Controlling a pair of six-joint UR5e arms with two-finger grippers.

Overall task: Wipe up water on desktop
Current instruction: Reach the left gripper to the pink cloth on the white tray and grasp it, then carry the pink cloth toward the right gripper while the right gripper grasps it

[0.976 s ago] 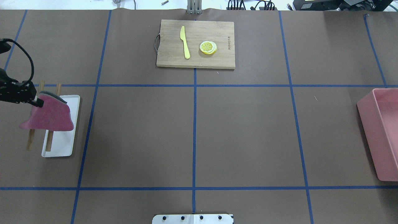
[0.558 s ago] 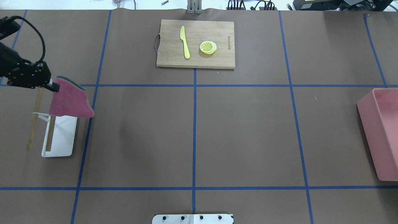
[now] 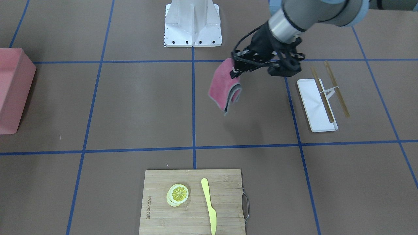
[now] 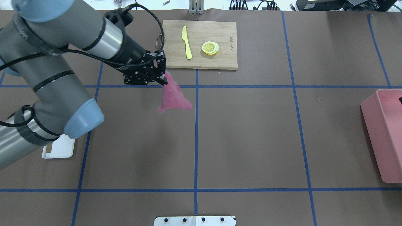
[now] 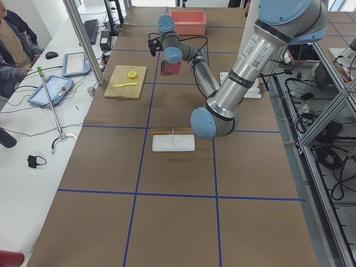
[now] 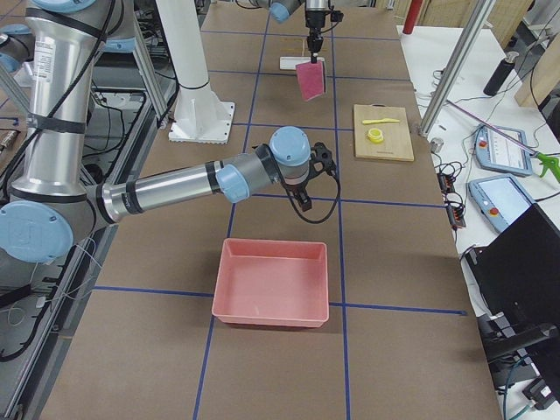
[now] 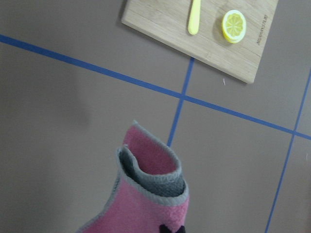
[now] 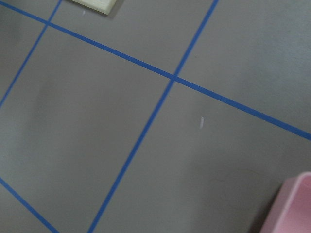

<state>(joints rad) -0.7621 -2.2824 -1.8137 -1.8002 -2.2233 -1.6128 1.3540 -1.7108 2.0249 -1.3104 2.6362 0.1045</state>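
The desktop point(image 4: 251, 135) is a matte brown surface with a grid of blue tape lines; I see no water on it. My left gripper point(image 4: 163, 81) is shut on the top edge of a pink cloth with grey lining point(image 4: 173, 99), which hangs above the desktop just in front of the cutting board, left of the centre tape line. The cloth also shows in the front view point(image 3: 223, 88) and the left wrist view point(image 7: 150, 194). My right gripper point(image 6: 302, 194) shows only in the exterior right view, near the pink bin; it is open.
A bamboo cutting board point(image 4: 226, 31) at the far middle holds a yellow knife point(image 4: 187, 44) and a lemon slice point(image 4: 210, 48). A pink bin point(image 4: 384, 131) sits at the right edge. A white tray with a wooden rack point(image 3: 315, 104) stands at the left.
My left arm has swung from over the white tray at the far left toward the table's middle, carrying the pink cloth to just in front of the cutting board.
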